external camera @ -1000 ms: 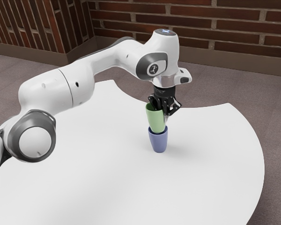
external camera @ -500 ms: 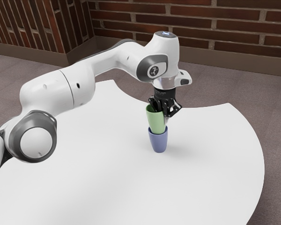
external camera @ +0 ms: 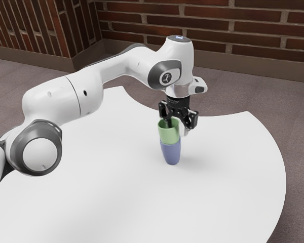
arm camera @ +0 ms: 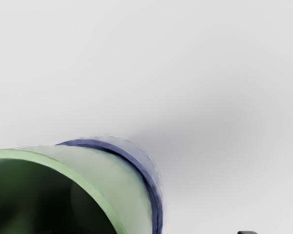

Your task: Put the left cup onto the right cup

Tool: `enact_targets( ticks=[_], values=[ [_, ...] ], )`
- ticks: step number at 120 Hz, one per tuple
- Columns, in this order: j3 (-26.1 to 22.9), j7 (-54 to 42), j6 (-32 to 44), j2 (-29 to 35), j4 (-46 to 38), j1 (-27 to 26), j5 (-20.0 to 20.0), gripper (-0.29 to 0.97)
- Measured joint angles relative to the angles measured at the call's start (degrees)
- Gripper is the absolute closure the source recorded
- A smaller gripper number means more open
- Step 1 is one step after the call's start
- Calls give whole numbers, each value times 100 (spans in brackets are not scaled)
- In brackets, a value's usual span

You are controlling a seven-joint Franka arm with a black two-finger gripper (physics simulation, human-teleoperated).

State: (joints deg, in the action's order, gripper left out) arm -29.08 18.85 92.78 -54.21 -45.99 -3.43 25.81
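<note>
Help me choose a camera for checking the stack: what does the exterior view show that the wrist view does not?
Exterior view: the white robot arm, its black jaws standing open at the rim of the light green plastic cup, the full height of the stack, and the red brick wall. Wrist view: a look down into the green cup's dark inside. Both: the green cup seated in the blue-violet plastic cup on the white table.
</note>
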Motion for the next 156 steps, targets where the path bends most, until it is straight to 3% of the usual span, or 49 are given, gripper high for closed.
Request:
enact_targets(
  ticks=[35,100,118,156],
  values=[
    [-2,-12,-5,8,0,-5,-7,5],
    [0,-4,-55,551,-129,-9,-64,0],
    [160,0,-64,1110,-577,-10,-298,0],
    [1071,-12,-69,2552,-1755,44,-1200,0]
  ],
)
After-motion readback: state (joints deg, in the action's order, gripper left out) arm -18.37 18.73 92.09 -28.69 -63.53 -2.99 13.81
